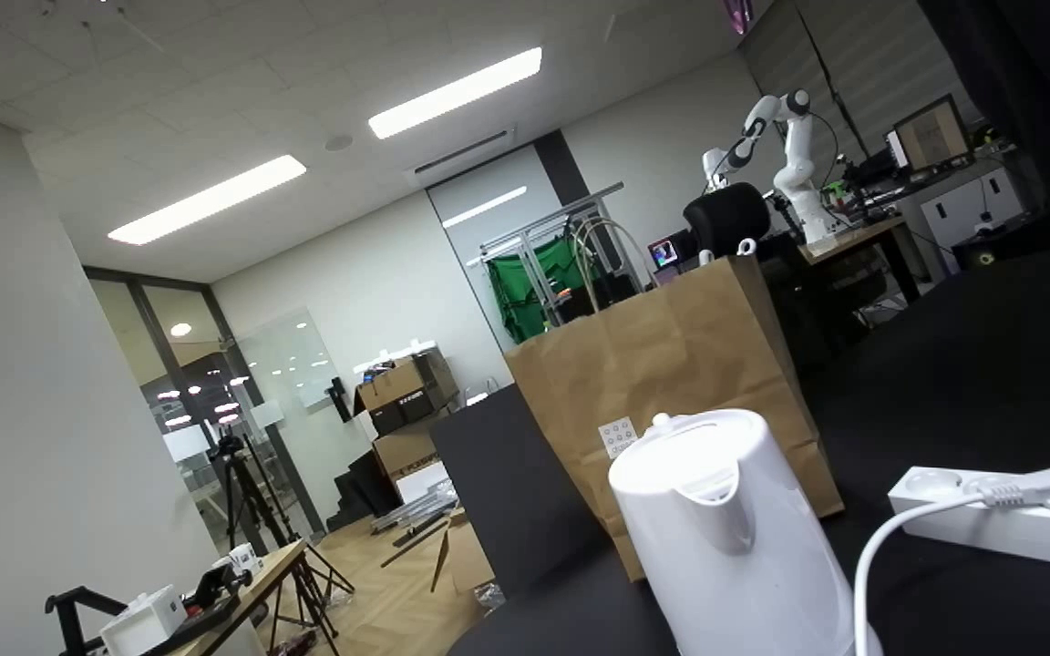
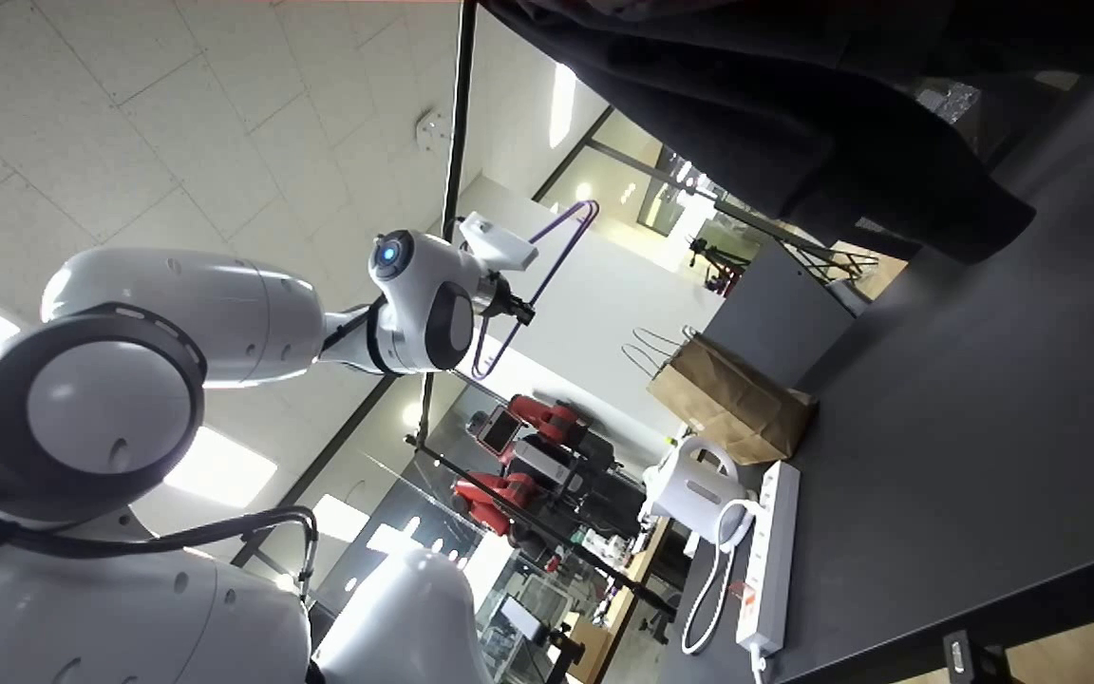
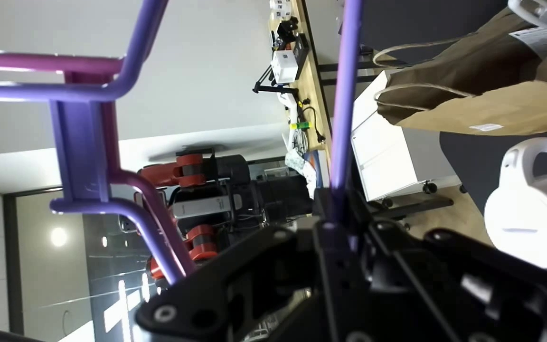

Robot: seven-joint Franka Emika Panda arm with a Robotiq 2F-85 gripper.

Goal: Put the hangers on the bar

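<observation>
Hanger (image 3: 346,95) is pinched in your end effector (image 3: 342,204), jaws closed onto its thin purple rod, table (image 2: 965,418) well below. Wrist view shows a magenta frame (image 3: 22,61) right alongside; can't tell if that's a second hanger. Hook: can't make it out. In an exterior view, part of the outline sits behind the white wrist housing (image 2: 499,242); a black pole (image 2: 460,104) passes behind your arm (image 2: 243,304), can't tell if it's the bar. In an exterior view, you just get a purple piece (image 1: 739,14), cut off at the top.
</observation>
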